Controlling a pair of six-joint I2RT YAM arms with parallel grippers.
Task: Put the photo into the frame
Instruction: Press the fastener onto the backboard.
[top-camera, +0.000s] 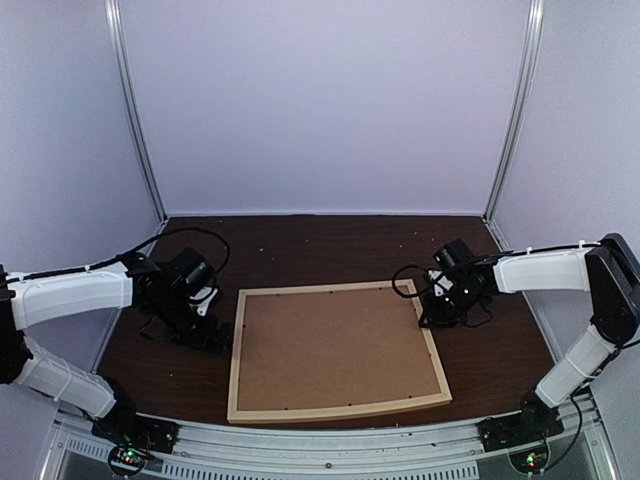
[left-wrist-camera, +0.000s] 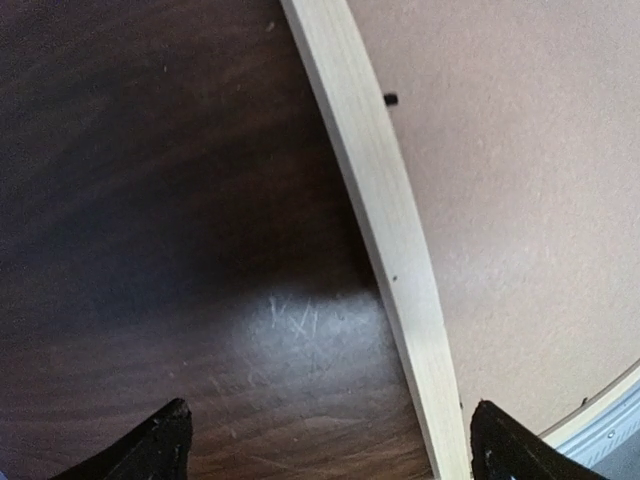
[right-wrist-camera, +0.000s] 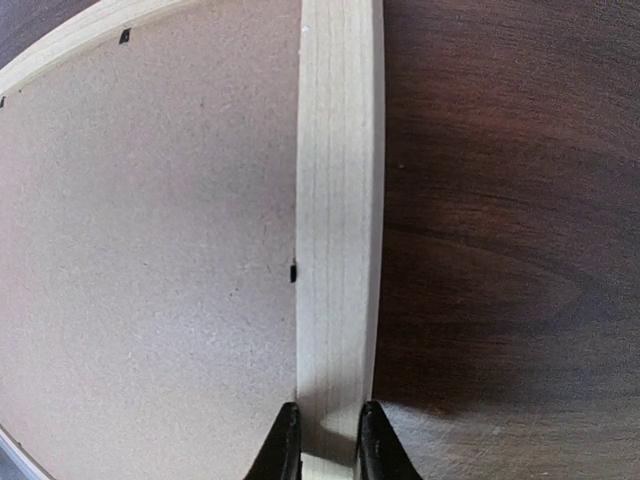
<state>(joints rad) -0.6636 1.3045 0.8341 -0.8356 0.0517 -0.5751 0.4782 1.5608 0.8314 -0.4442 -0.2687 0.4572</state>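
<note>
The frame (top-camera: 340, 408) lies flat, backing board (top-camera: 335, 350) hiding whatever is inside.

pincer (right-wrist-camera: 328, 425) clamping frame (right-wrist-camera: 338, 200), brown board (right-wrist-camera: 150, 260) inside

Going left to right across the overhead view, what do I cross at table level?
The left end effector → left rail of the frame → brown backing board → right end effector, clamped on the right rail.

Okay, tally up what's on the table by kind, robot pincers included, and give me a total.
frame: 1
backing board: 1
pincers: 2 (left pincer, right pincer)
Total: 4
</note>
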